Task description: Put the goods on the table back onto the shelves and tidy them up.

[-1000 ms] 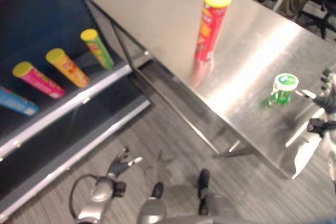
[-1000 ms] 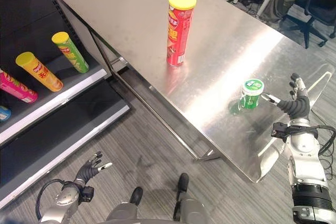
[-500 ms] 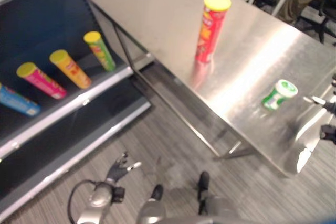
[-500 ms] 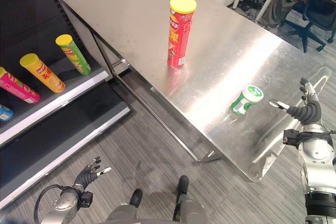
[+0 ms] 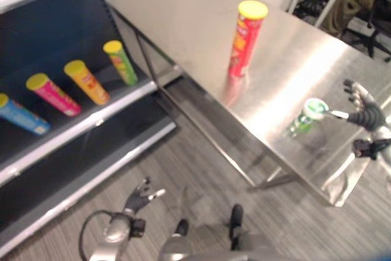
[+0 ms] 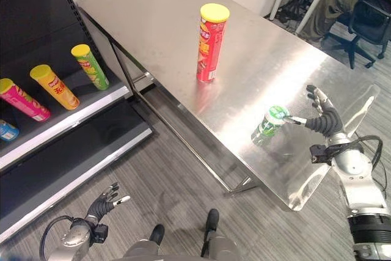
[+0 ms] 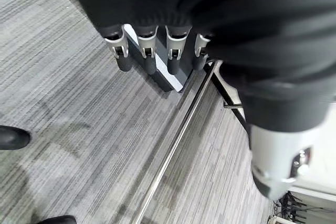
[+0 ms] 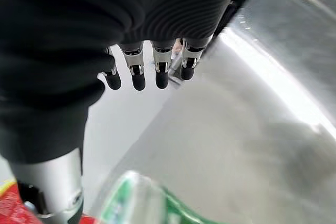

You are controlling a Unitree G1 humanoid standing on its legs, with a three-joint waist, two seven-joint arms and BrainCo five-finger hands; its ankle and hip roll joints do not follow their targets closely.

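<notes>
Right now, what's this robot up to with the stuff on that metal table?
It is clearing goods off the steel table onto the shelf. The right robot hand is open beside a small green container near the table's front edge, its thumb tip at the lid, not gripping it. A tall red can with a yellow lid stands untouched farther back. The left robot hand hangs open low above the floor. Several cans already stand on the shelf.

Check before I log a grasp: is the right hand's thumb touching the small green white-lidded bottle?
Touching: right eye view shows the right hand open, thumb tip on the tilted green bottle lid.
</notes>
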